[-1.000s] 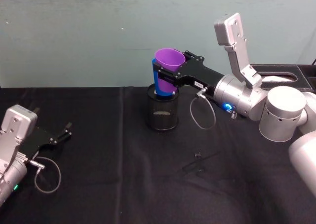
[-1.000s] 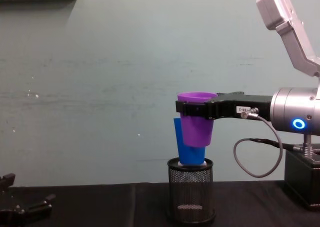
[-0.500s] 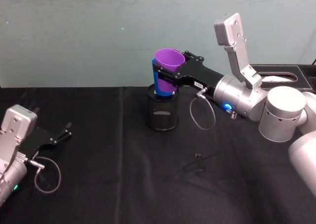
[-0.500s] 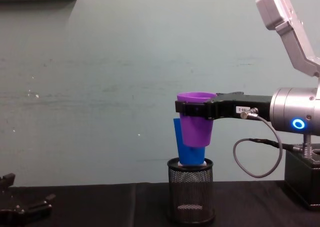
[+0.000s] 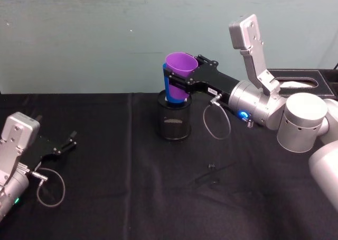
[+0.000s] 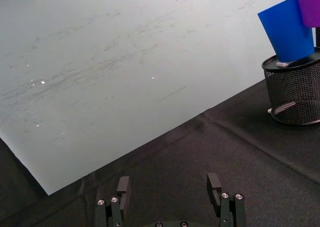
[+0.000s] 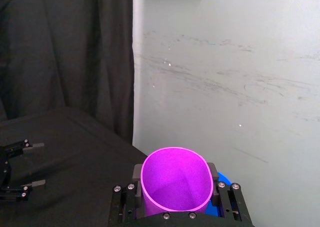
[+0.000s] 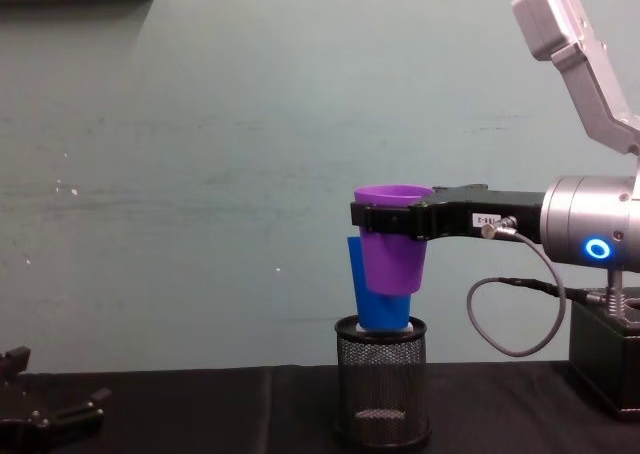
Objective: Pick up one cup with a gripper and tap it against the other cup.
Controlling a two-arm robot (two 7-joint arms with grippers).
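Purple cup (image 8: 392, 249) upright, mouth up, axis vertical, held by right gripper (image 8: 365, 215) beside blue cup (image 8: 378, 309); left gripper (image 6: 168, 183) wide

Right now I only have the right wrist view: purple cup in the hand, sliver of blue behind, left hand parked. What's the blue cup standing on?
Observer: The blue cup sits base-down on a black mesh holder.
Operator: Purple cup clear of the holder?
Observer: Yes. In the chest view the purple cup, held by the right hand, has its base higher than the holder's rim.
Operator: Cups touching?
Observer: Cannot tell. In the head view the blue cup shows right against the purple cup's left side, no gap visible.
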